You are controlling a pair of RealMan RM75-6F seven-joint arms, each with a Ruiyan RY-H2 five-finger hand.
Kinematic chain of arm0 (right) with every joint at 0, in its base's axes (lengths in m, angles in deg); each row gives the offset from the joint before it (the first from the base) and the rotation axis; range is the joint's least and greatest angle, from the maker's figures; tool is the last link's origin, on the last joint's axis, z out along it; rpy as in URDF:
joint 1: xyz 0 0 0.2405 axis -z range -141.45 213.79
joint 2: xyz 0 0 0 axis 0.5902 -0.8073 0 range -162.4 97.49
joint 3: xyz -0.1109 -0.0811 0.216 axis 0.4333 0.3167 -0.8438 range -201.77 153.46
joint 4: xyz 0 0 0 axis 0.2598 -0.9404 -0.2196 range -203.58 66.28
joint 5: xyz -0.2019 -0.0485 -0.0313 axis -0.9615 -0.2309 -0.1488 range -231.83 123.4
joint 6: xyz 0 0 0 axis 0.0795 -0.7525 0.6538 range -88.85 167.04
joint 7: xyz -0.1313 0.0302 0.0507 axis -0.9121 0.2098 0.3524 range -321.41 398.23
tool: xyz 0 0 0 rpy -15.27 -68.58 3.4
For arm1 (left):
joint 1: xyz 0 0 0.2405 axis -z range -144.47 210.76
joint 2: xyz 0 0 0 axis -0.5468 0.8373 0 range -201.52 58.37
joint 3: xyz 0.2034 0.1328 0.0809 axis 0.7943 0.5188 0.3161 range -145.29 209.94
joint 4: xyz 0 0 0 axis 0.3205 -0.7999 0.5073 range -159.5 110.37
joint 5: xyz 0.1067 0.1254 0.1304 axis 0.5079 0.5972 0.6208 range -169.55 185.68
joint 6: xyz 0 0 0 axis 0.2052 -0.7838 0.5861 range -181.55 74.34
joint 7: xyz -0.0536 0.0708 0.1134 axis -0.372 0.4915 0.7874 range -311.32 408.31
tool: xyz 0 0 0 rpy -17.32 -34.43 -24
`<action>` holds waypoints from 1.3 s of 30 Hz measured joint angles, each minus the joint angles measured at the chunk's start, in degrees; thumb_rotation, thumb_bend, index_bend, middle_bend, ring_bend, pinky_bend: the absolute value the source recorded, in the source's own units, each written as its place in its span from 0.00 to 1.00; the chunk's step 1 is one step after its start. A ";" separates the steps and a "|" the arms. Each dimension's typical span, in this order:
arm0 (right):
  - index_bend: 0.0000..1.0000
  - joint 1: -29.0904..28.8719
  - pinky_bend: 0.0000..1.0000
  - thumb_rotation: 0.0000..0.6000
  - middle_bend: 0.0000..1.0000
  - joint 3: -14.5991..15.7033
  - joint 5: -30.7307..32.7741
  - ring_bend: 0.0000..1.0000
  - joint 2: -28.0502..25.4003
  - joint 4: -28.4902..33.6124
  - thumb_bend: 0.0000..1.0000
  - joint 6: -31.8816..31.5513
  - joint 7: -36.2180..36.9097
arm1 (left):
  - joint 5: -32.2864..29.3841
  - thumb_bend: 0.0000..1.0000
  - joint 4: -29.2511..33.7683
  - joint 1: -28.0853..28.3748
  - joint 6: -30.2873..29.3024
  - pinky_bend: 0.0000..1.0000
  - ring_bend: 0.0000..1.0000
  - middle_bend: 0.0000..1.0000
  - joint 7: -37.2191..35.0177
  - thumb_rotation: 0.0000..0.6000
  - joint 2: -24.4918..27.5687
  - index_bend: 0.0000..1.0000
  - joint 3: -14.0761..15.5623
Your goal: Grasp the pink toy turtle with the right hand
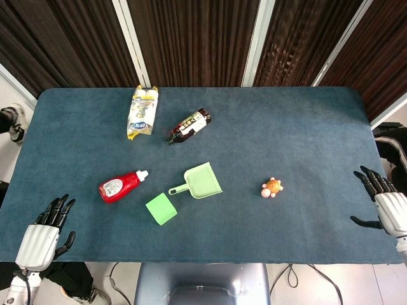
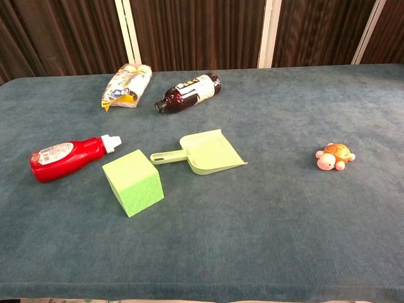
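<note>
Dark pleated curtains hang behind a table covered in blue-grey felt cloth (image 1: 305, 127). From the head view, the right hand (image 1: 385, 206) hovers at the table's right edge, holding nothing, its dark fingers spread and pointing away from the robot. The small pink plastic toy turtle with an orange shell (image 1: 272, 187) lies inward of that hand, toward the table's middle and slightly further from the robot, well apart from it with bare cloth between. Its body runs roughly slantwise, head toward the near-left. The left hand (image 1: 46, 232), likewise empty with fingers apart, hovers at the opposite near corner, much further from the turtle, so the right hand is clearly the closer one. Beyond the turtle from the right hand lie a light green plastic dustpan (image 1: 200, 181), a green foam cube (image 1: 161, 208) and a red squeeze bottle (image 1: 119, 186), none crowding the toy. From the chest view neither hand shows; the turtle (image 2: 334, 156) sits alone on the right side, head facing the camera's near-left. I judge the reach must go inward and slightly forward.
</note>
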 measured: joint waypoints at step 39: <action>0.40 -16.22 0.85 1.00 0.26 -2.17 -2.21 0.80 14.08 -3.17 0.06 17.64 -3.46 | -0.92 0.40 -5.07 -2.01 -2.88 0.33 0.10 0.07 -8.53 1.00 -1.19 0.01 0.53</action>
